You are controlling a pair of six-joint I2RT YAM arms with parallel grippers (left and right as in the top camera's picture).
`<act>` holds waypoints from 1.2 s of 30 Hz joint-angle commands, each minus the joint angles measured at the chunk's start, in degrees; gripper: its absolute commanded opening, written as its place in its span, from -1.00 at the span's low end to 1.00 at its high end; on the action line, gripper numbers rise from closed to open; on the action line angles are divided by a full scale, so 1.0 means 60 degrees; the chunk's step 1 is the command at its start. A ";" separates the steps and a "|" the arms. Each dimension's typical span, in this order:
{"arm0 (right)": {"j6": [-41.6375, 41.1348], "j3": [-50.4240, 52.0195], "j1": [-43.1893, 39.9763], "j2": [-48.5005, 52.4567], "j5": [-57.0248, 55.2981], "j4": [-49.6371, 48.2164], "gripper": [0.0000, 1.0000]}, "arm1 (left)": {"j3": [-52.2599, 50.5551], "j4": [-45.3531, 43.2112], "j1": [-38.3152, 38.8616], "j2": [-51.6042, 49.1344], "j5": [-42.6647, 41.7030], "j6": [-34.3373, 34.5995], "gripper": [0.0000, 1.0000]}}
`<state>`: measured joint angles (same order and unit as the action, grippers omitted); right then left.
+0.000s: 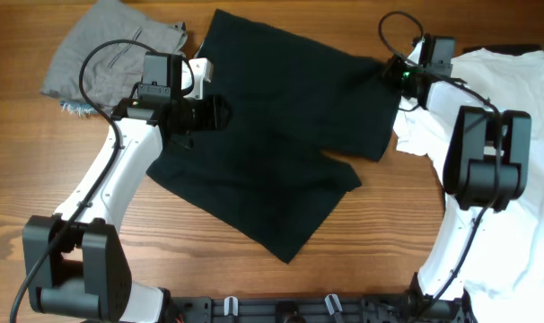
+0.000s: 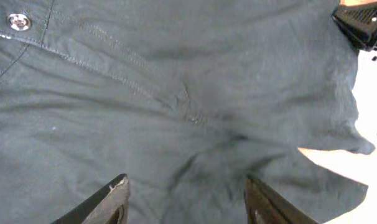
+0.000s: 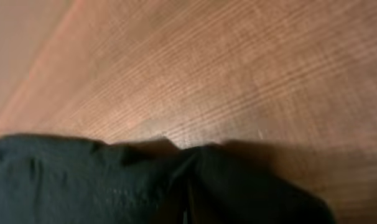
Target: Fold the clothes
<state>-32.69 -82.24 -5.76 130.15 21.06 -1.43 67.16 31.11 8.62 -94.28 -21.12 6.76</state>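
Observation:
A dark, near-black garment (image 1: 272, 135) with a seam and a metal button (image 2: 18, 22) lies spread on the wooden table, one part folded over near the middle. My left gripper (image 1: 214, 112) hovers over its left part, and its fingers (image 2: 185, 199) are open with only cloth below them. My right gripper (image 1: 399, 74) is at the garment's far right corner. In the right wrist view the dark cloth (image 3: 114, 186) bunches into a fold right at the jaws (image 3: 188, 199), which are shut on it.
A grey garment (image 1: 110, 49) lies crumpled at the far left. A white garment (image 1: 514, 99) lies at the right, under the right arm, touching the dark garment's right edge. Bare wood (image 1: 398, 224) shows in front.

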 commanded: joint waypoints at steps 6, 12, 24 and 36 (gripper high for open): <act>0.0627 -0.0958 -0.0233 -0.1031 0.2699 -0.0044 -0.56 | -0.0073 0.0036 0.0025 0.0055 -0.0124 -0.0051 0.34; 0.2167 -0.0954 -0.0189 -0.3198 0.2452 0.4320 -0.34 | -0.0073 0.0040 0.0029 0.0095 -0.0131 -0.0047 0.35; 0.0907 0.0226 0.0273 -0.1224 -0.0994 0.5723 -0.92 | -0.0073 0.0040 0.0029 0.0091 -0.0124 -0.0051 0.35; -0.0463 -0.0251 0.0477 0.0623 0.0109 0.0211 -0.91 | -0.0073 0.0029 0.0025 0.0091 -0.0124 -0.0051 0.45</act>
<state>-36.01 -83.31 -2.76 130.72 21.41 -0.30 67.11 31.35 8.62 -94.28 -21.12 6.76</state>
